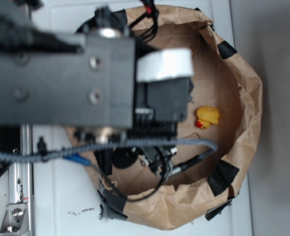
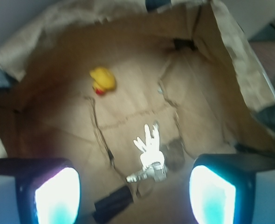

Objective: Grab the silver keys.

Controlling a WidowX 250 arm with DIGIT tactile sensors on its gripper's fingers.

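Hovering end effector (image 2: 135,196), apart | shiny fanned silver keys (image 2: 149,149) | crumpled paper

Black boxy arm (image 1: 61,73), screws, braided cable (image 1: 135,143)

— Where are the silver keys (image 2: 149,151)?

— Low in the wrist view, a little right of the middle, lying flat on the creased brown paper floor.

— What do they look like?

— A small bunch of shiny metal keys, so bright under the light that they read almost white. The blades fan out and point up the frame; the heads gather at the lower end, where a duller metal bit juts to the left.

— Are they touching anything?

— A dark shape sits just beside them on the right; whether it touches is unclear.

— And in the exterior view?

— They can't be seen there.
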